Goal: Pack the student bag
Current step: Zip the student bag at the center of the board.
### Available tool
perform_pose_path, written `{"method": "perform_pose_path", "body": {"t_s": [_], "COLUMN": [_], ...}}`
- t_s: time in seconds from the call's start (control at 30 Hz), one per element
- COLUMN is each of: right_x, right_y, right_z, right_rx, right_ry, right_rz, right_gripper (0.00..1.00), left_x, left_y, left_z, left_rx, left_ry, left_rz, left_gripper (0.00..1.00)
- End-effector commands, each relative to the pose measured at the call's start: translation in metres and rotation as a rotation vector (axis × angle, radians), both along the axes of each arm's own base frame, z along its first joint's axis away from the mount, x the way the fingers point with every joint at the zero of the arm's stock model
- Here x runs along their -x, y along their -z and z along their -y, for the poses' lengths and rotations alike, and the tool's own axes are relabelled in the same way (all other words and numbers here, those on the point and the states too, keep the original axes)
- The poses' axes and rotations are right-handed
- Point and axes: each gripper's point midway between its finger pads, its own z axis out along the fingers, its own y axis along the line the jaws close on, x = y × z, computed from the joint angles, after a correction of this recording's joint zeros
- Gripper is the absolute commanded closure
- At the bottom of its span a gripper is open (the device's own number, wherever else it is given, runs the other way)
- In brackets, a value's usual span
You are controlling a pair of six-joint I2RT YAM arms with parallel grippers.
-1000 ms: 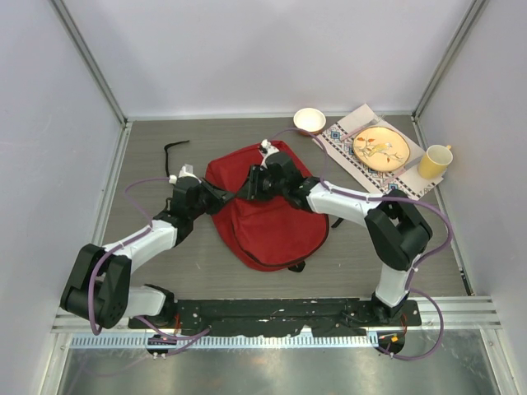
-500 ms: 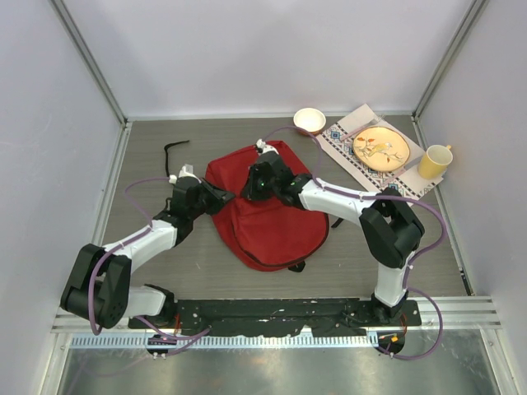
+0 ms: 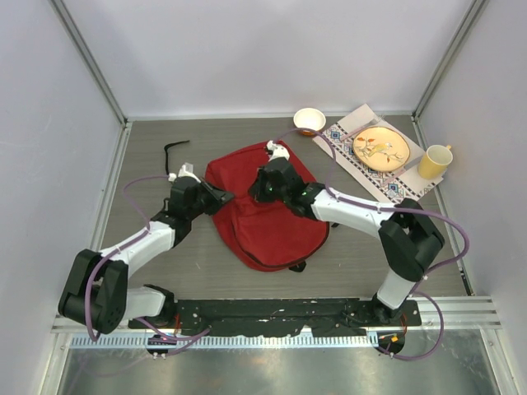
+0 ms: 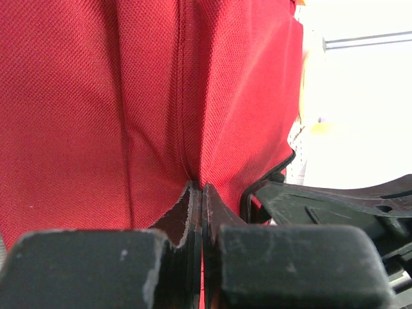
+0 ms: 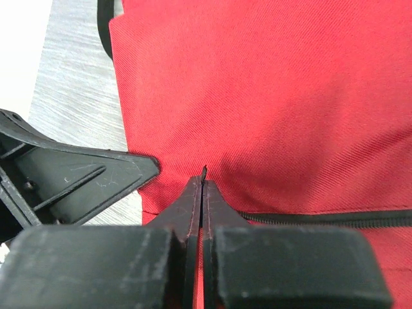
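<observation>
Top external view: the large soft red fabric backpack (image 3: 276,226) lies flat mid-bench (image 3: 189,263). Its long axis runs diagonally from far-left to near-right, with the rounded end toward the arms' bases. Both wrists hide its far-left part. The left gripper (image 3: 226,197) is clenched on a fold at the left edge. The right gripper (image 3: 257,192) pinches the pull of a dark zipper just beside it. Which end is the top is unclear.

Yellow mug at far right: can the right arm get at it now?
Probably not yet: its jaws are shut on the red bag. Once it lets go, nothing seems to block the yellow mug.
</observation>
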Motion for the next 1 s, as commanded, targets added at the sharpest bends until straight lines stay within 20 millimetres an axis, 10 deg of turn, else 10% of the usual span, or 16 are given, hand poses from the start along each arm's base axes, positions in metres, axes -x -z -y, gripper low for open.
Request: {"method": "perform_pose_path", "body": {"t_s": [0.0,0.5,0.63,0.77,0.97], "right_x": [-0.016,-0.019,-0.018,-0.013,-0.009], "right_y": [-0.042,-0.043,-0.049,-0.046,-0.038], "right_z": [0.019,0.063,0.049,0.031,0.024], "right_rx": [-0.040,-0.070,-0.104,-0.136,-0.138], "right_ry": [0.111,0.311,0.238,0.154,0.115], "right_rz": [0.151,0.205,0.205,0.178,0.155], "right_gripper": [0.99,0.99,0.99,0.99,0.99], "left_x": [0.001,0.006,0.006,0.010,0.028], "left_y": [-0.019,-0.016,-0.025,-0.043,-0.048], "left_z": [-0.006,-0.014,-0.007,0.008,0.026], "left_rx": [-0.006,0.028,0.072,0.200,0.284], "left_ry": [0.035,0.101,0.142,0.200,0.240], "left_rz": [0.057,0.060,0.076,0.113,0.094], "left_gripper": [1.00,1.00,1.00,0.50,0.31]}}
